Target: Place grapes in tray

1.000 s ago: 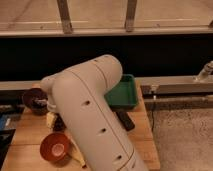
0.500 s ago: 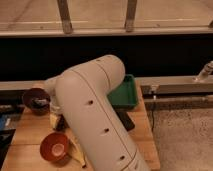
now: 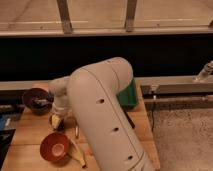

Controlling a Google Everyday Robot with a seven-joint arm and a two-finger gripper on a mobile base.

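The green tray lies on the wooden table at the back right, and only a strip of it shows behind my big white arm. The grapes are not in view, and I cannot tell whether they are behind the arm. My gripper hangs from the wrist at the left of the table. It points down just above the wood, between the two bowls, with something pale yellow at its tip.
A dark red-brown bowl stands at the back left. An orange-red bowl stands at the front left with a yellow banana-like thing beside it. A small thin utensil lies near the gripper. The table's right edge borders grey floor.
My arm has swung a little so its elbow covers more of the green tray. The gripper stays low at the left between the bowls.
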